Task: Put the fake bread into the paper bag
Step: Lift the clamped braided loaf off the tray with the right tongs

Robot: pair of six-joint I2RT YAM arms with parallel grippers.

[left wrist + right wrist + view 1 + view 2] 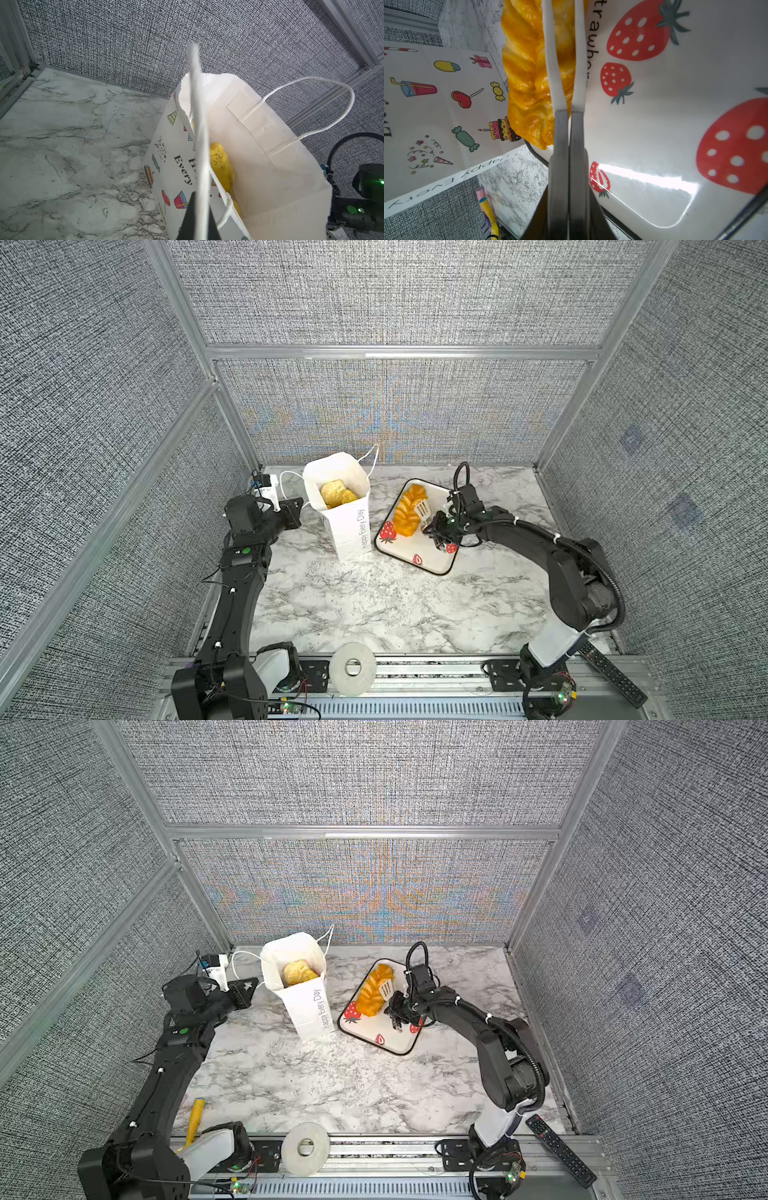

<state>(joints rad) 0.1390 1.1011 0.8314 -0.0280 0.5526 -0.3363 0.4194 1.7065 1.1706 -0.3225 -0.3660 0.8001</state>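
The white paper bag (pixel 349 531) (pixel 309 1011) stands upright at the back of the marble table, with fake bread (pixel 337 493) (pixel 220 164) inside it. My left gripper (pixel 299 507) (pixel 198 220) is shut on the bag's near cord handle (pixel 197 124). To the bag's right, a long braided loaf (pixel 407 510) (pixel 527 72) lies on the strawberry-print tray (pixel 432 562) (pixel 664 124). My right gripper (pixel 436 531) (pixel 568 207) is shut on metal tongs (pixel 560 135). Their white tips (pixel 422 509) are squeezed together on the loaf's edge.
At the front edge lie a roll of white tape (pixel 353 668) and a black remote (pixel 613 674). A yellow tool (pixel 194 1121) lies by the left arm's base. Grey fabric walls close in the table on three sides.
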